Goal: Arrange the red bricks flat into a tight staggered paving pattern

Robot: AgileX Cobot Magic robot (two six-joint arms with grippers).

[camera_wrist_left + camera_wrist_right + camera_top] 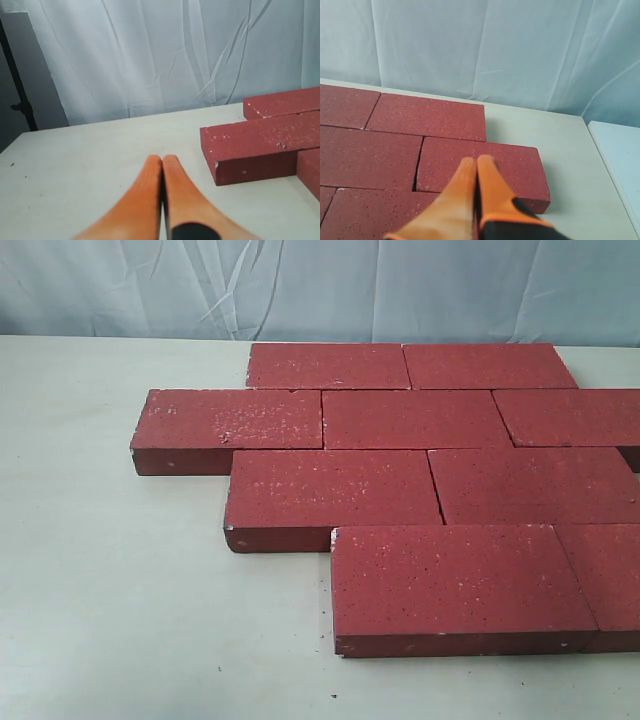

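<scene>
the red bricks [380,485] are lying flat, likely heavy, rigid and gritty, best pinched across the narrow width. near them, the left gripper [162,160] and right gripper [477,161] are hovering, fingers pressed together.

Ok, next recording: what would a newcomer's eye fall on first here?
The red bricks, laid flat in four staggered rows, fill the middle and right of the white table. The left claw, orange and pressed shut on nothing, points at bare table beside the bricks. The right claw, equally shut, points across them.
</scene>
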